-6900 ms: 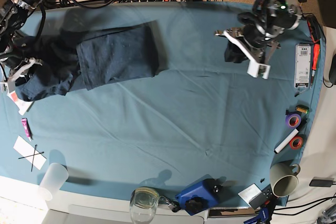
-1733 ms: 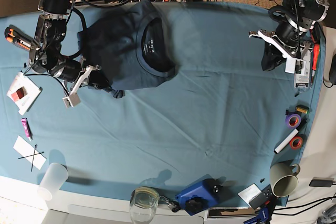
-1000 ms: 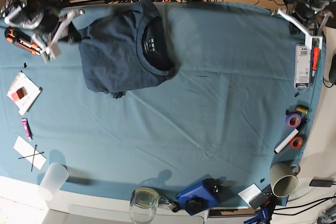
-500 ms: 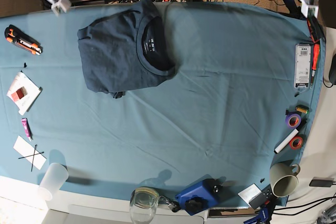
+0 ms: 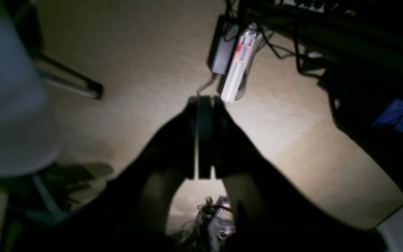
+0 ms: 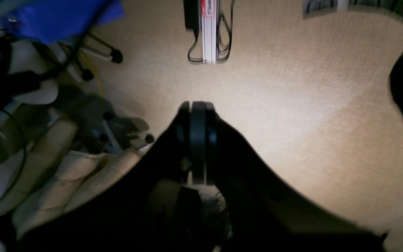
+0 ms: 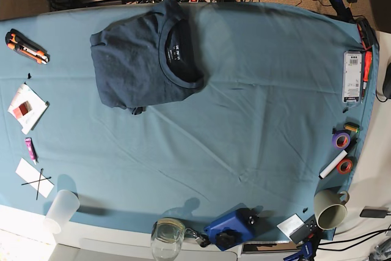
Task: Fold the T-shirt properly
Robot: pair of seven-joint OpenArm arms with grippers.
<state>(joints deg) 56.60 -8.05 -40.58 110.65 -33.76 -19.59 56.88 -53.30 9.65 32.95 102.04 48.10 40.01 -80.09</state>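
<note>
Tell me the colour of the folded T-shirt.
Dark navy blue T-shirt, plain; clearest in the base view.

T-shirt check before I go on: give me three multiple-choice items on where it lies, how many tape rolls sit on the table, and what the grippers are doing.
1. Where is the T-shirt?
A. far-left part of the table cloth
B. near-right corner
C. hanging off the near edge

2. How many tape rolls lie at the right edge?
A. none
B. two
C. five

3. How do the grippers stand?
A. both shut, holding nothing
B. both gripping the shirt
C. one open

Answers: 1 A, it lies folded with the collar up, by the far edge. 2 B, a purple roll and an orange roll. 3 A, the left gripper and right gripper show closed jaws above bare floor.
</note>
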